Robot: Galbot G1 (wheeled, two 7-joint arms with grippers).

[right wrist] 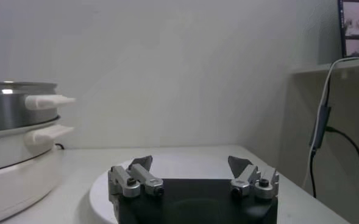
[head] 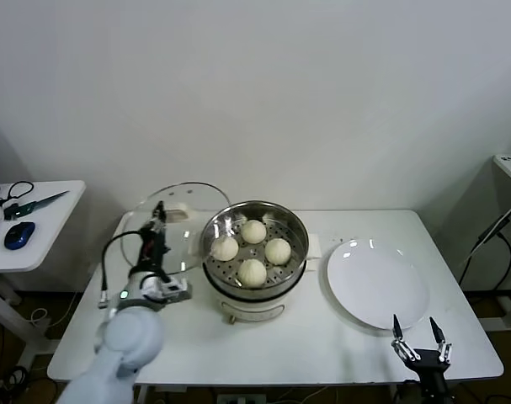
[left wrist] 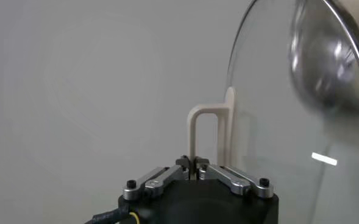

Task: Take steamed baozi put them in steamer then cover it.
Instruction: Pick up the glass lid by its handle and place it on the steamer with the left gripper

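The left pincer (left wrist: 193, 168) is clenched on the cover (head: 172, 220), all 4 steamed baozi (head: 252, 243) sit in the steamer (head: 255, 290), leaving only covering.

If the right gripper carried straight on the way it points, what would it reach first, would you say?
Probably the bare wall, passing over the flat white plate ahead of the open right gripper, though depth is unclear.

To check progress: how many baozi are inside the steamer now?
4, all on the tray in the steamer: baozi at the back, left, right, front. None seems hidden.
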